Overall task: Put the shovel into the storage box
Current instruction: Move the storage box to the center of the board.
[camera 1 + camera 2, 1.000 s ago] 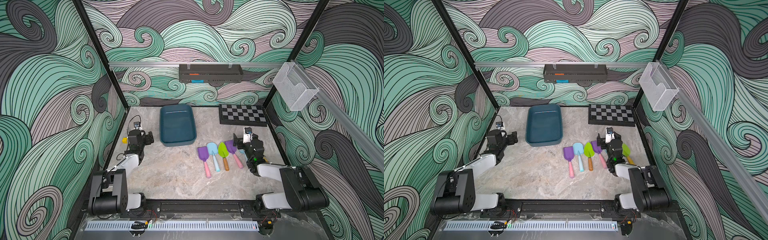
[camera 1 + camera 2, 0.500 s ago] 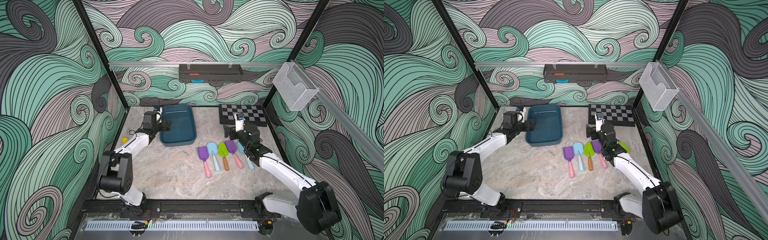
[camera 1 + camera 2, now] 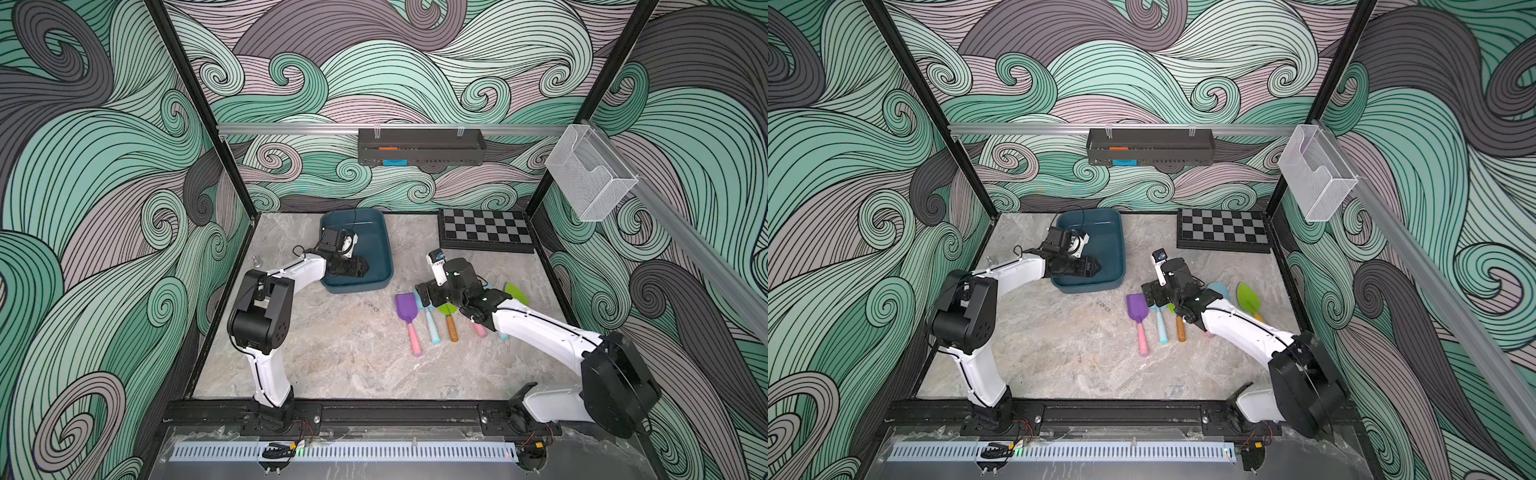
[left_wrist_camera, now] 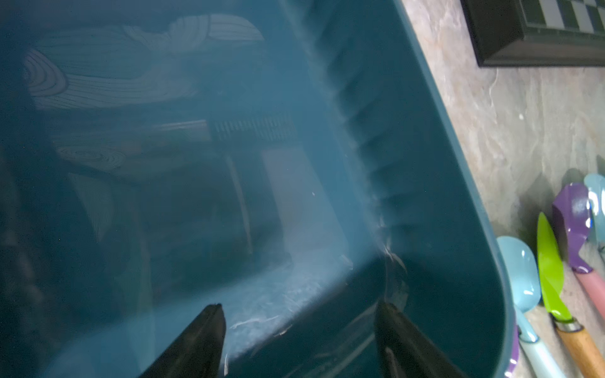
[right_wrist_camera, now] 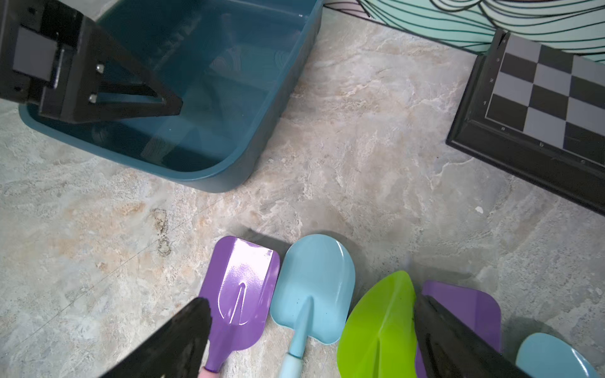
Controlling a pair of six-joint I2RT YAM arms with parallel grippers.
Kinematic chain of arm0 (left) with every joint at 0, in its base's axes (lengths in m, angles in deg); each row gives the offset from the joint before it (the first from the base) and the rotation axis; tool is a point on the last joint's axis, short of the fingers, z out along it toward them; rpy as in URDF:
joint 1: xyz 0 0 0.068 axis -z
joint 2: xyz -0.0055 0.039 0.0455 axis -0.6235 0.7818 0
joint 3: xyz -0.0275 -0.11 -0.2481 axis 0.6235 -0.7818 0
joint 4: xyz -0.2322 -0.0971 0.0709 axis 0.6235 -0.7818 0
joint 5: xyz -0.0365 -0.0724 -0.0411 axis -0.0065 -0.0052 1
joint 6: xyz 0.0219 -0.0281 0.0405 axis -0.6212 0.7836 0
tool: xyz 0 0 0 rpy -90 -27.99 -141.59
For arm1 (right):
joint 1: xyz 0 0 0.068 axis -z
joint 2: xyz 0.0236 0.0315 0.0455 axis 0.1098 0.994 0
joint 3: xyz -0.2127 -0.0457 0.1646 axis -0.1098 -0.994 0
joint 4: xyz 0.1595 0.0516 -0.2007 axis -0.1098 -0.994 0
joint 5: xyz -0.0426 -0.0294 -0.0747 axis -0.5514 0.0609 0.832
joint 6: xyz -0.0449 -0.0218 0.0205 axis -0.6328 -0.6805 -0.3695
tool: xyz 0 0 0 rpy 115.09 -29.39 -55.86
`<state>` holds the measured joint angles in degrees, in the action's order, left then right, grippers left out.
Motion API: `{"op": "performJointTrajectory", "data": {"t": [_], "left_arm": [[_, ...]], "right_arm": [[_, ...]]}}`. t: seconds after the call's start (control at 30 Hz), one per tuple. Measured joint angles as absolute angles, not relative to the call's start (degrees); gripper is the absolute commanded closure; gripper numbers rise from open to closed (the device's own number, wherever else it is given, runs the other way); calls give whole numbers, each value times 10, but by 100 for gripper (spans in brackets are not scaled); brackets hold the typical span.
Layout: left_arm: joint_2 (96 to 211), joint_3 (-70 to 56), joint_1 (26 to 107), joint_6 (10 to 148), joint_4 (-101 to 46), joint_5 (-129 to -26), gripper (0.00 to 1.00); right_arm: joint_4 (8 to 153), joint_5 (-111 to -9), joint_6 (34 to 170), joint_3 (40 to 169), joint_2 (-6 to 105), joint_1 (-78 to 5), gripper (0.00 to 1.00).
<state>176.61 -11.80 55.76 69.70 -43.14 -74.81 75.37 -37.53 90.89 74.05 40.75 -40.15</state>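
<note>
The left claw [image 4: 299, 311], open and empty, hangs over the box [image 3: 376, 245]; the right claw [image 5: 312, 302], wide open and empty, hovers over the shovels [image 3: 405, 307] on the desk [image 3: 353, 357].

Chessboard [image 3: 486, 230] lies flat on the marble tabletop [image 3: 353, 357] in the far right corner, black frame, grey and black squares. Black perforated tray [image 3: 419, 151] hangs from the aluminium rail [image 3: 291, 129] on the far wall. 2 items show at its left end: orange piece [image 3: 387, 148] and, just below it, blue piece [image 3: 395, 162], both too small to identify. White wire-mesh basket [image 3: 586, 176] is mounted high on the right wall. Small metal object [image 3: 257, 262] sits by the left wall, type unclear. Slotted white strip [image 3: 345, 452] runs along the near edge.
</note>
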Motion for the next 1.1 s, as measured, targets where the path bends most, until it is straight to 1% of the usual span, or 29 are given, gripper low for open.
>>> {"op": "performJointTrajectory", "data": {"t": [0.23, 0.47, 0.73, 0.87, 0.93, 1.03, 1.1], "left_arm": [[1731, -185, 575, 706, -454, -769, 25], [1664, -259, 587, 724, -462, -790, 25], [1579, -329, 646, 744, -461, -800, 25], [1547, -362, 663, 753, -468, -806, 25], [1530, -374, 665, 757, -476, -818, 24], [1499, -379, 665, 761, -489, -843, 22], [1476, -375, 665, 763, -490, -858, 22]], "right_arm": [[753, -371, 918, 728, 419, -414, 1], [754, -367, 929, 714, 419, -420, 1], [751, -360, 944, 697, 410, -447, 1], [740, -351, 962, 685, 391, -475, 1], [733, -345, 976, 676, 377, -498, 4], [718, -338, 1004, 669, 356, -540, 13], [709, -337, 1027, 668, 349, -570, 20]]}}
